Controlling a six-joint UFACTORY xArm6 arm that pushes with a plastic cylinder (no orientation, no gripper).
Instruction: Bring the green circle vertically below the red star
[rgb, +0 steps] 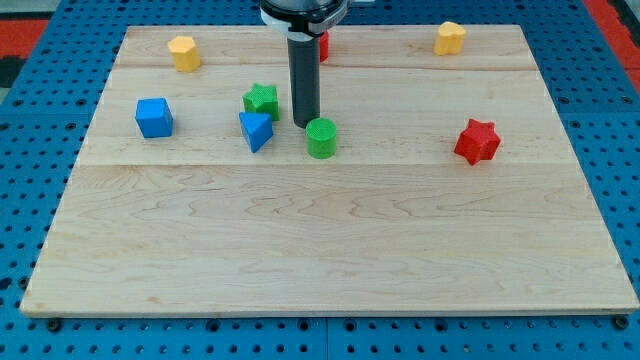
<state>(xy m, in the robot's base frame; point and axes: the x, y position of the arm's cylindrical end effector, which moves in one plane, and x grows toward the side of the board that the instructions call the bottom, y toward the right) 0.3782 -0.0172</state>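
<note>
A pale wooden board (330, 270) fills most of the view, lying on a blue perforated surface (20, 180) that shows around its edges. My rod (304, 80) comes down from the view's top, just left of centre, dark and upright; it has no jaws to open or close and carries nothing. My tip (305, 124) sits on the board just above and left of the green circle (321, 138), touching it or very nearly so; I cannot tell which. That circle stands a little left of the board's middle, in its upper half. The red star (477, 141) is well apart on the view's right, at about the same height as the circle. A red block (323, 45), mostly hidden behind the rod, shows near the top edge; its shape cannot be made out. Left of my tip are the green star (261, 101) and, just below it, the blue triangle (256, 131). Farther left is the blue cube (154, 117). One yellow block (184, 53) sits at the upper left, another, the yellow heart (450, 38), at the upper right.
</note>
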